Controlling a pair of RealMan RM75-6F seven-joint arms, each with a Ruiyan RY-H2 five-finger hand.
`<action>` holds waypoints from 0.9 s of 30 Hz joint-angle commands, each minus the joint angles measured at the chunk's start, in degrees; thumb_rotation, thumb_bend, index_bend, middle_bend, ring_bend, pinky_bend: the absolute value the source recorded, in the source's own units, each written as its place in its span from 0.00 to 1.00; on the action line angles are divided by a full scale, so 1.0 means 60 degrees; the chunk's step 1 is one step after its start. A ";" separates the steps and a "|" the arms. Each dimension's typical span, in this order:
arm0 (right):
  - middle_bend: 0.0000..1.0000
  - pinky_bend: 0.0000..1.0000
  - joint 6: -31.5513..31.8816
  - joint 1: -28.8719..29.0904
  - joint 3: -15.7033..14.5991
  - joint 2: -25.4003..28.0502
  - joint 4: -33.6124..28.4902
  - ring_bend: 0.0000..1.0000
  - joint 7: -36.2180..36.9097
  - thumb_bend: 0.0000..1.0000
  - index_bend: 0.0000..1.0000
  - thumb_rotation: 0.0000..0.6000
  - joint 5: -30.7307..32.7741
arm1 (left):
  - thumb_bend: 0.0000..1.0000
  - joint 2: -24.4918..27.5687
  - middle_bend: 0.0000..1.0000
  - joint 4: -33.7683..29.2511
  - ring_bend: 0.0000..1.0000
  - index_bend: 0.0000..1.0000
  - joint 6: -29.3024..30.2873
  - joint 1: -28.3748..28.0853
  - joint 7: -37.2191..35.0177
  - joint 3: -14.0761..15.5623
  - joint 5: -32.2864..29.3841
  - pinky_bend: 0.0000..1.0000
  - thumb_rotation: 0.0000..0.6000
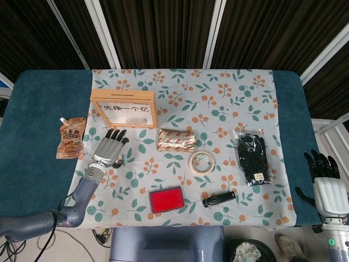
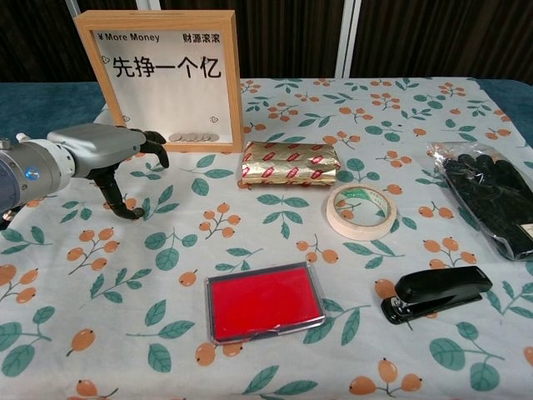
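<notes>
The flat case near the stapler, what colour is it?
The flat case is red with a clear rim, best seen in chest view.
</notes>
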 commanded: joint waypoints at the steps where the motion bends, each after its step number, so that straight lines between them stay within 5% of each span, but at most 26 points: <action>1: 0.00 0.00 0.0003 -0.0005 0.0003 0.0000 -0.0007 0.00 -0.0003 0.30 0.00 1.00 0.0012 | 0.07 -0.0005 0.00 0.0003 0.00 0.25 0.0020 -0.0017 0.0022 0.0022 -0.0025 0.00 1.00; 27: 0.00 0.00 -0.0055 0.0000 0.0019 0.0007 -0.0034 0.00 -0.0083 0.30 0.00 1.00 0.0103 | 0.08 -0.0081 0.00 0.0108 0.00 0.40 0.0127 -0.0011 -0.0001 0.0377 0.0081 0.00 1.00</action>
